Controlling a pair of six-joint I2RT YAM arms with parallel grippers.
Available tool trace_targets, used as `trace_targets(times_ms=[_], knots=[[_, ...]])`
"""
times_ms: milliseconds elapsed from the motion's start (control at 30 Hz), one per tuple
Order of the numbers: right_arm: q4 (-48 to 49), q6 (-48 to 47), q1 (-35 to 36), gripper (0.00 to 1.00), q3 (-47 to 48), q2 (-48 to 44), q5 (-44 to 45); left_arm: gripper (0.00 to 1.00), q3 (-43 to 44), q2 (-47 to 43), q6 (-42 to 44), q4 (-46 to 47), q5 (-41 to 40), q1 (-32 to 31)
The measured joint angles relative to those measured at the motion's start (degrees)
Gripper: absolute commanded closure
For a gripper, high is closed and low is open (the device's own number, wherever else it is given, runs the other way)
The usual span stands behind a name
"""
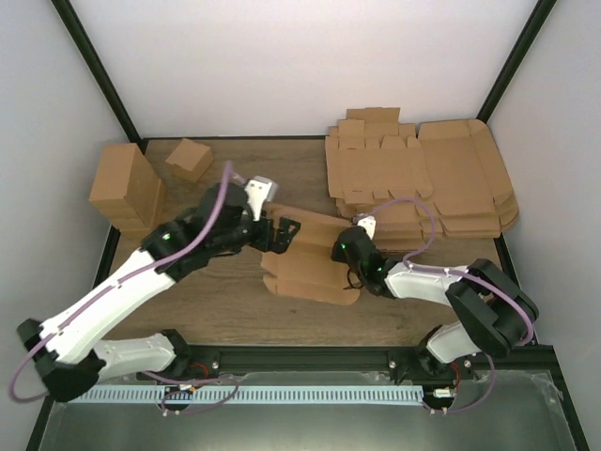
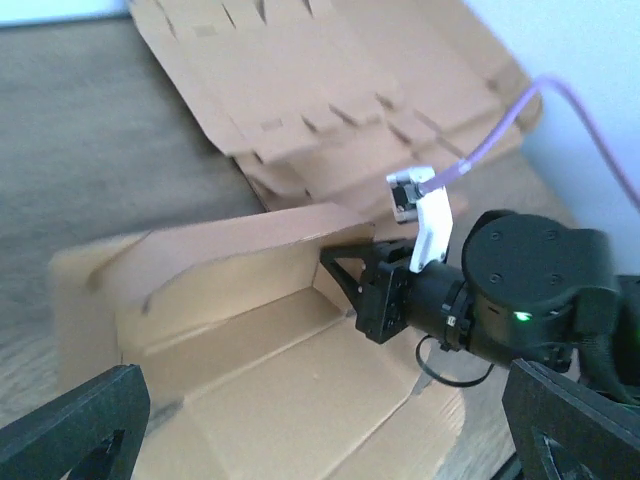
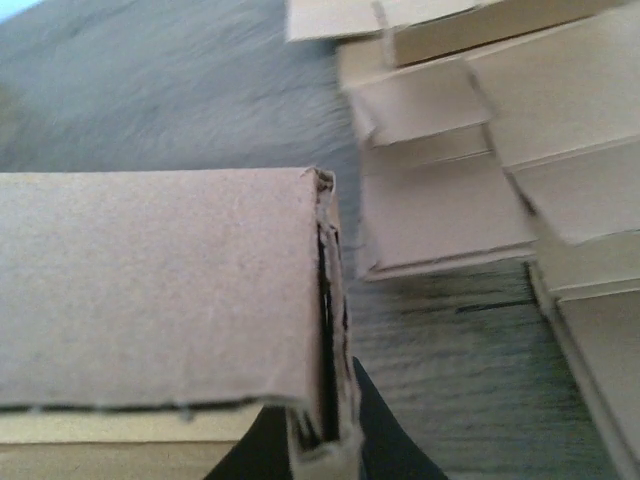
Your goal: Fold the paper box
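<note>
The paper box [image 1: 310, 263] lies half-formed in the middle of the table, its far wall standing up and its base panel flat [image 2: 280, 370]. My left gripper [image 1: 282, 235] hovers at the box's left end, open, with its fingers [image 2: 80, 420] spread wide over the base panel and nothing between them. On the box's right side, my right gripper [image 1: 349, 256] is shut on the doubled cardboard side wall [image 3: 325, 300]. Its black fingertips [image 3: 385, 445] pinch the wall's upper edge. The left wrist view also shows the right gripper [image 2: 345, 275] at that raised corner.
A stack of flat die-cut cardboard sheets [image 1: 423, 178] fills the back right, close behind the right gripper. A tall brown cardboard block [image 1: 127, 188] stands at the back left, with a small folded carton [image 1: 190, 158] beside it. Black frame posts rise at the table's far corners.
</note>
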Motion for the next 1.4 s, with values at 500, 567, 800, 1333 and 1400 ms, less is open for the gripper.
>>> trace_targets(times_ms=[500,567,800,1333,1400], knots=[[-11.1,24.5,-1.2,0.99,10.4,-0.1,5.3,0.00,-26.4,-24.4,-37.0,10.6,-9.7,0.0],[-11.0,24.0,0.4,0.99,11.5,0.0,7.7,0.00,-27.0,-24.3,-39.0,10.9,-9.8,0.0],[-10.4,21.6,3.2,0.99,11.8,0.0,12.5,0.17,-22.4,-21.4,-39.2,11.5,-11.3,0.2],[-6.1,15.6,4.3,0.99,9.9,-2.9,13.2,0.56,-22.3,-14.4,-33.3,11.1,1.7,11.9],[-5.9,15.3,4.3,0.99,9.4,-3.0,13.1,0.62,-22.3,-14.7,-32.9,11.4,2.1,12.2]])
